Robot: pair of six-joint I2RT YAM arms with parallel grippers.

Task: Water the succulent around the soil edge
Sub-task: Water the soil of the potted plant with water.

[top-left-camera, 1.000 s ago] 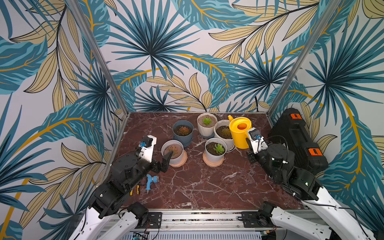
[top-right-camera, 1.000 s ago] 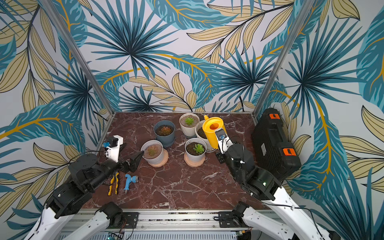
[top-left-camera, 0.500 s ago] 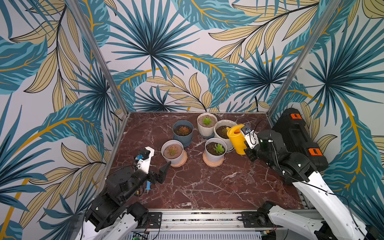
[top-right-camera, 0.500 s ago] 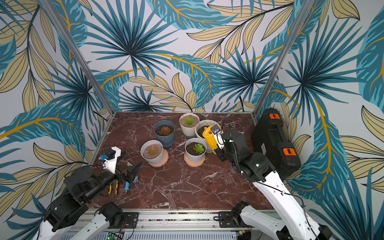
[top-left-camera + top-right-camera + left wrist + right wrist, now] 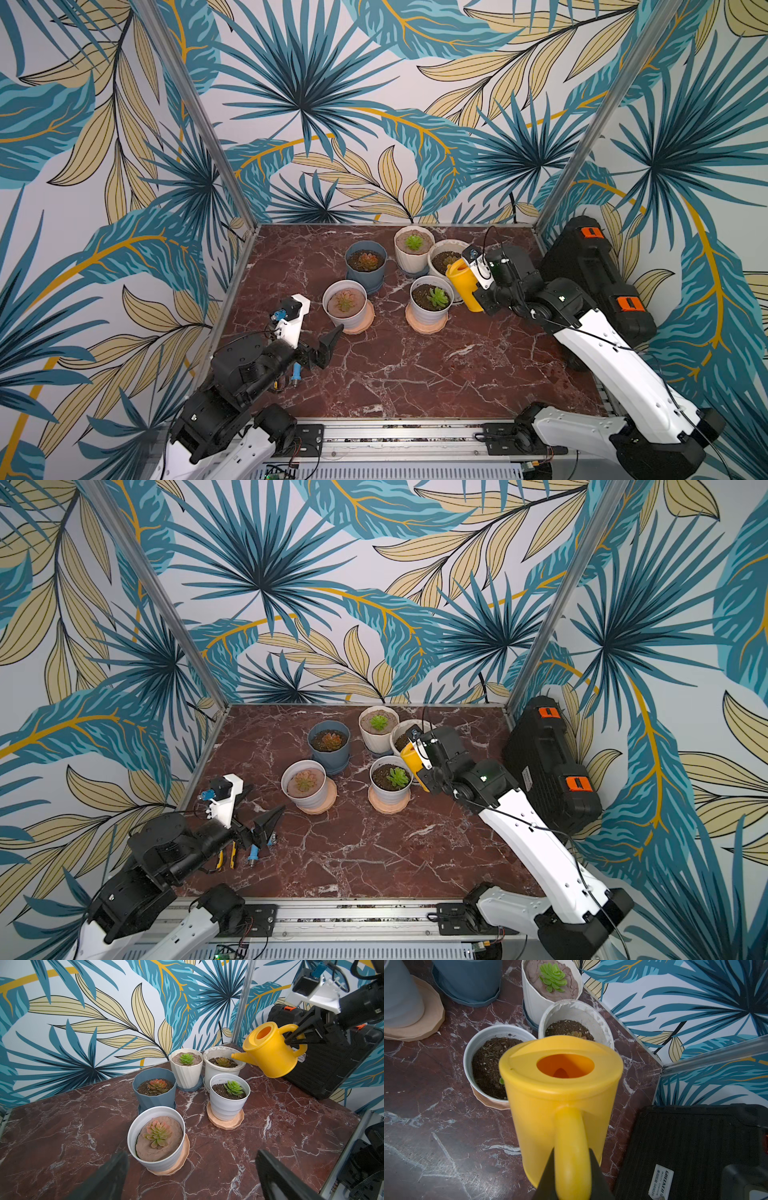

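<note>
Robot lab test cell: leaf-print panels [image 5: 299,83], aluminium posts [image 5: 198,116], marble tabletop [image 5: 415,374], rail-mounted arms [image 5: 602,353]

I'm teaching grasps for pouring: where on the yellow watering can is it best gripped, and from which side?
Grip the handle, the arched loop at the back of the yellow watering can, coming from the side opposite the spout. The loop is narrow enough for jaws to close across it, and that approach leaves the spout free to tip forward. The right gripper holds it this way.
</note>
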